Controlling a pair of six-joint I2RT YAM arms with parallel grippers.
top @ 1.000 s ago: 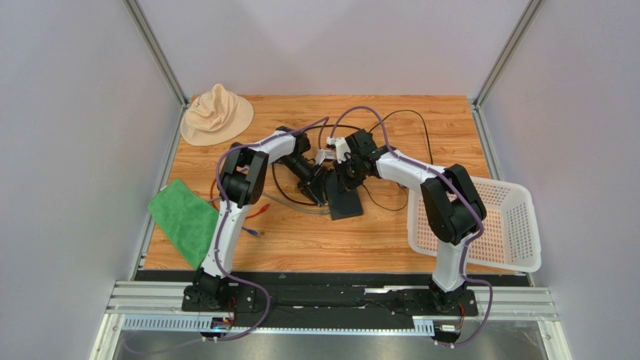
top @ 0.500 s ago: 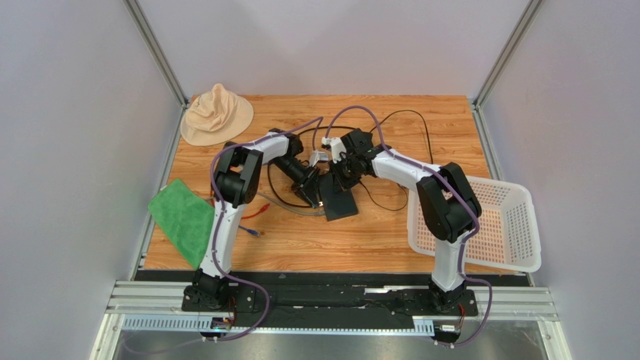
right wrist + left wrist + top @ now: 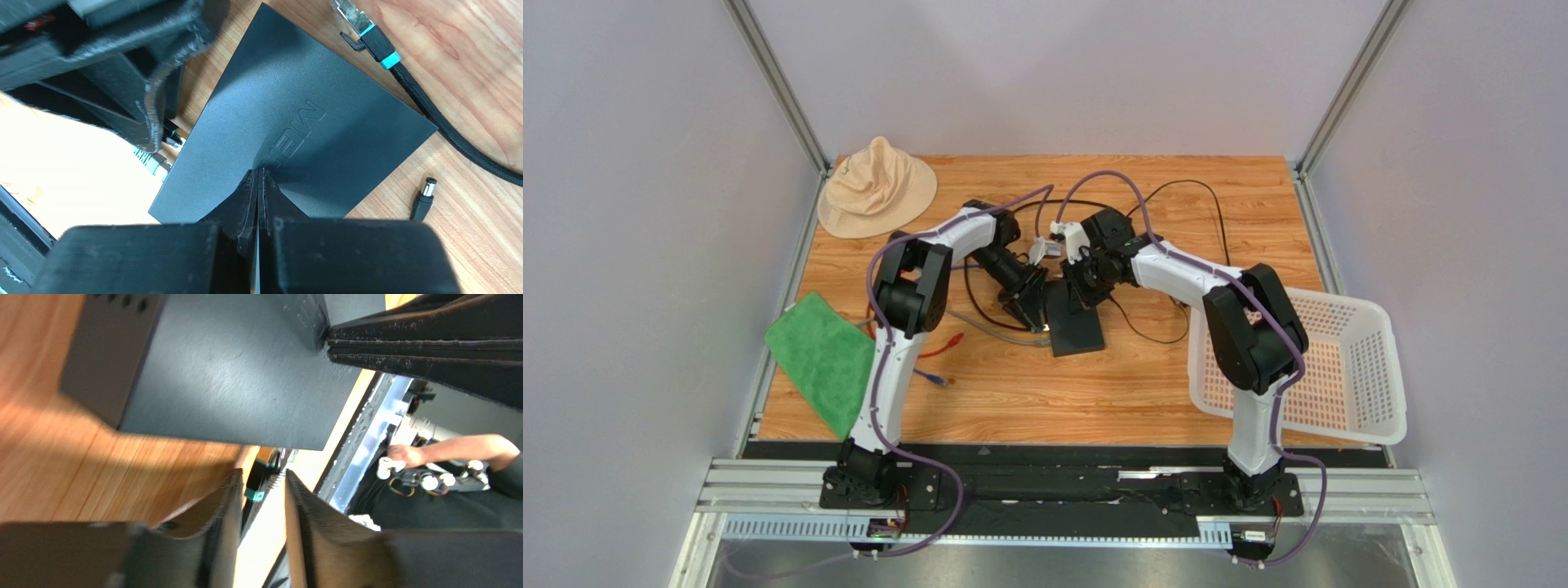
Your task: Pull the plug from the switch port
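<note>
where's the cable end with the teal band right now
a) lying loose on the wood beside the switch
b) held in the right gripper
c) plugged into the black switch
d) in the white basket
a: in the right wrist view the teal-banded plug lies bare on the wood table, just off one edge of the switch, in no port and held by nothing.
</note>
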